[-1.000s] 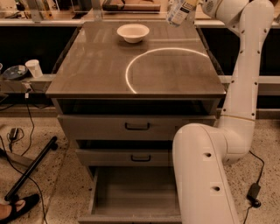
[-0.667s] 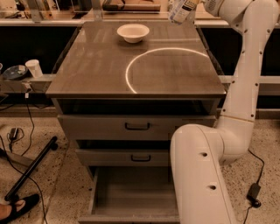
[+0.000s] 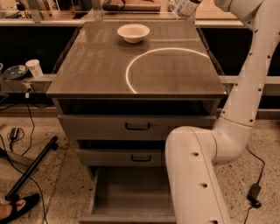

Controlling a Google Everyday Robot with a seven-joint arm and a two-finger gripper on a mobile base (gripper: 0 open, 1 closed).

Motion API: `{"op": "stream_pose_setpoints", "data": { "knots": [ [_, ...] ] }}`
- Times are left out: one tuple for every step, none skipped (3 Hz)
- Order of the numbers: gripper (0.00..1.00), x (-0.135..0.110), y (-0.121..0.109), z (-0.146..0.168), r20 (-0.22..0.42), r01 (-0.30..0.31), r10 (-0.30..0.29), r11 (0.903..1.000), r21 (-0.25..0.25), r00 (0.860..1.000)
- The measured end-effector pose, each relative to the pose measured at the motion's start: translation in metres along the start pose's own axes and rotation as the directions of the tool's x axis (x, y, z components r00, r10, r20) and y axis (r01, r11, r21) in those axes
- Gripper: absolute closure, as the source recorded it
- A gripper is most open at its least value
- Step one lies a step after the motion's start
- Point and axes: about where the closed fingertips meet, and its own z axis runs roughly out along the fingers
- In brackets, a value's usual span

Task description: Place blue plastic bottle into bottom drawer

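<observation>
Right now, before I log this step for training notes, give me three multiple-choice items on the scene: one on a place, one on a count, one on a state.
1. Where is the blue plastic bottle?
A. In the bottom drawer
B. Up at the gripper, near the cabinet top's far right corner
C. In the middle drawer

2. How many drawer handles show?
A. One
B. Three
C. Two

3. The bottom drawer is:
A. pulled open
B. shut
C. taken out

Key: B, the bottle is at the picture's top edge beside the gripper; C, one dark handle on each of the upper drawers; A, its grey inside shows.
</observation>
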Motion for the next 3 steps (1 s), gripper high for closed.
{"op": "stream_pose_setpoints", "data": {
  "knots": [
    [1.0,0.0,0.0,0.0,0.0,0.0,0.0,1.0,0.0,1.0],
    [1.0,0.006,-0.002,0.013,-0.017,-0.003,0.003,1.0,-0.004,1.0],
    [1.0,0.013,-0.011,0.026,-0.068,0.012,-0.012,0.9999,0.001,0.998]
  ]
}}
